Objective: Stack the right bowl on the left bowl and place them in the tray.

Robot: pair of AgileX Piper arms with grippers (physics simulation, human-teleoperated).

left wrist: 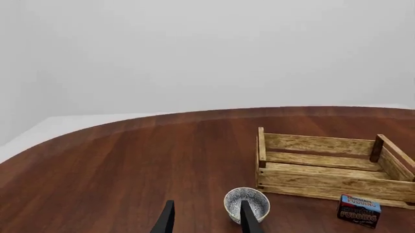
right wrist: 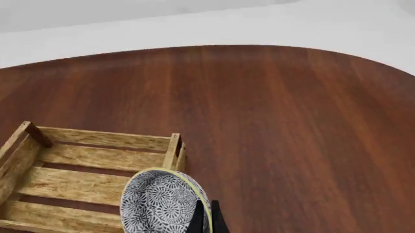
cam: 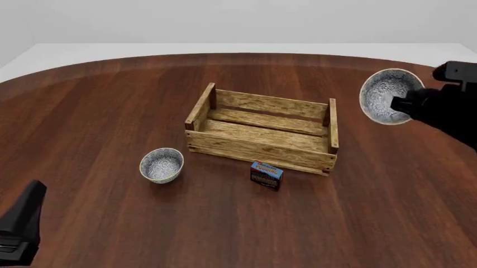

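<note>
Our right gripper (cam: 408, 107) pinches the right bowl's (cam: 387, 95) rim, holding it aloft beyond the tray's (cam: 261, 148) right end. The left bowl (cam: 161, 164) sits off the tray's opposite end — nearer our left gripper (left wrist: 206, 219), whose fingers stand parted.

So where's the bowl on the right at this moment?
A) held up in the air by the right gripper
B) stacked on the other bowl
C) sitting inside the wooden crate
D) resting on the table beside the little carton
A: the right gripper pinches the rim of the right bowl, holding it tilted above the table, beside the tray.
</note>
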